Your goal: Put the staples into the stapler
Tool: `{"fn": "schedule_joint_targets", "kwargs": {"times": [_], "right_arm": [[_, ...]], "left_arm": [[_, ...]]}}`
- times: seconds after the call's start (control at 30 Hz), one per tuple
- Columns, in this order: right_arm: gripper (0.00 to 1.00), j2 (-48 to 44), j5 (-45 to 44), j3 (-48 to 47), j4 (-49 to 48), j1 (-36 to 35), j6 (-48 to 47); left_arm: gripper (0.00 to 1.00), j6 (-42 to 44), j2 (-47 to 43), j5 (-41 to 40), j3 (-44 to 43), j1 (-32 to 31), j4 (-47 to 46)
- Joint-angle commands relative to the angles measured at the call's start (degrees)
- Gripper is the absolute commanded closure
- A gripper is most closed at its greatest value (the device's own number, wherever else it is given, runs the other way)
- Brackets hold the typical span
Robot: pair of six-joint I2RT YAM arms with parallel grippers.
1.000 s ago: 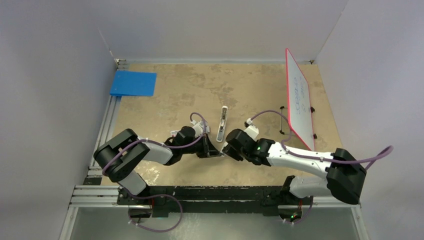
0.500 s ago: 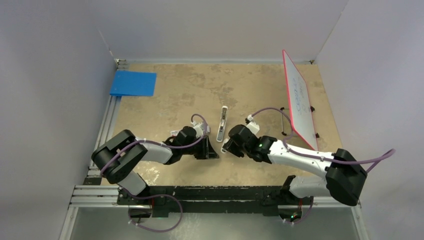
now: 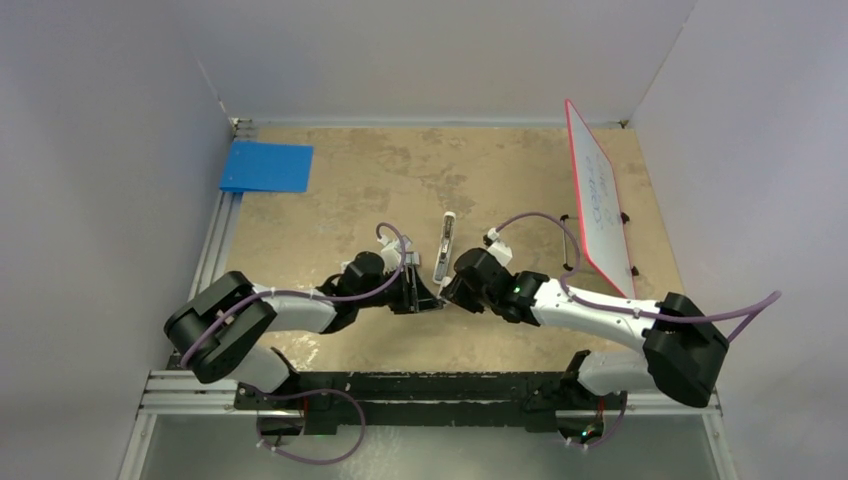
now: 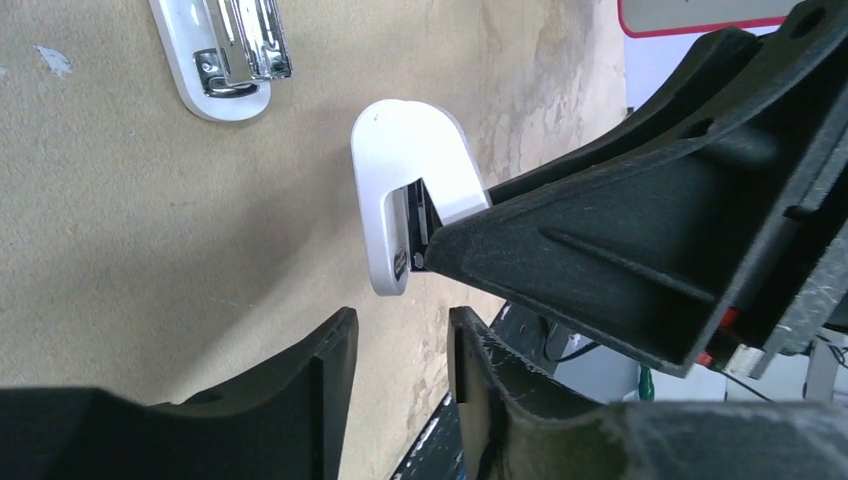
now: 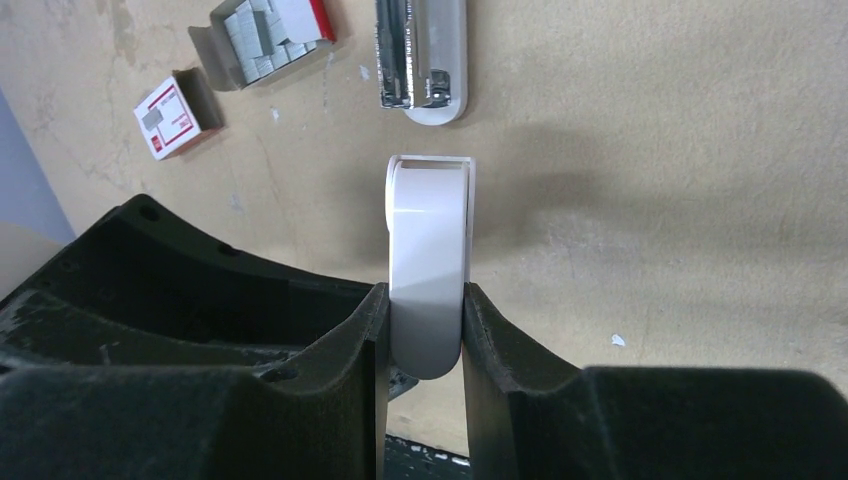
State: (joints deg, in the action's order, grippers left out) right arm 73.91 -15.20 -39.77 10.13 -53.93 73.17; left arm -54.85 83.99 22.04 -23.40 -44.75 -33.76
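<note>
A mottled tan desk (image 3: pixel 500 180) was enclosed by pale walls (image 3: pixel 420 50), with a blue pad (image 3: pixel 267 166) at its far left corner. The stapler (image 3: pixel 443 248) lay mid-desk, and the staples (image 5: pixel 262 40) sat in an open box near it. A white piece (image 5: pixel 428 270) was clamped by the right fingers (image 5: pixel 372 325). The left fingers (image 4: pixel 325 365) were slightly parted, with nothing held.

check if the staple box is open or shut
Open. In the right wrist view the staple box lies on the table with its inside exposed, and the grey staples show in it.
</note>
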Motion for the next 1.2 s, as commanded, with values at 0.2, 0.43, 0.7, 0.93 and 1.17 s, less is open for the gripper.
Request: {"fn": "schedule_joint_targets", "kwargs": {"times": [0.2,0.43,0.7,0.93,1.17], "right_arm": [[0.77,-0.6,2.9,-1.9,-3.7,0.2,-1.7],[0.78,-1.8,4.2,-2.0,-4.3,0.2,-1.9],[0.75,-4.5,4.3,-2.4,-0.5,0.1,0.2],[0.68,-8.8,-2.6,-2.6,4.1,0.1,4.9],[0.62,-9.2,-6.9,-3.1,6.5,0.2,7.1]], "left_arm": [[0.7,-0.7,3.2,-1.4,-0.1,0.0,-7.1],[0.86,-0.4,5.1,-4.0,0.1,0.0,-9.3],[1.0,3.3,2.2,-6.6,3.0,-0.2,-10.6],[1.0,5.9,-0.2,-7.6,5.3,-1.4,-8.8],[1.0,6.7,-2.6,-7.7,6.1,-2.4,-7.6]]}}
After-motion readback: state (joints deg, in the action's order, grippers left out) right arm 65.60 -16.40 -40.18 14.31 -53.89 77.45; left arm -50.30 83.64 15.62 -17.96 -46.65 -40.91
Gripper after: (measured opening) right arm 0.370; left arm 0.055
